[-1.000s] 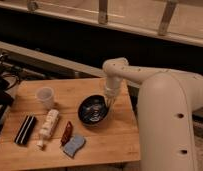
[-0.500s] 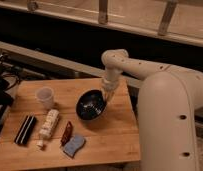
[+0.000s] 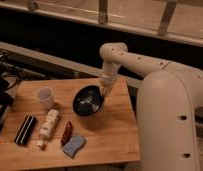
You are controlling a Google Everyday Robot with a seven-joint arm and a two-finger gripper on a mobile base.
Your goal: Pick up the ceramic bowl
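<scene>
The ceramic bowl (image 3: pixel 88 100) is glossy black with pale reflections inside. It hangs tilted just above the middle of the wooden table (image 3: pixel 110 137). My gripper (image 3: pixel 104 90) comes down from the white arm (image 3: pixel 145 65) and is shut on the bowl's right rim. The bowl's open face tips toward the camera and to the left.
A translucent white cup (image 3: pixel 45 96) stands left of the bowl. In front of it lie a black box (image 3: pixel 25 129), a white bottle (image 3: pixel 48 125), a red item (image 3: pixel 66 132) and a blue sponge (image 3: pixel 74 145). Dark equipment (image 3: pixel 2 85) sits off the table's left edge.
The gripper has risen and shifted slightly left with the bowl in it. The bowl has come up off the table and tilted more.
</scene>
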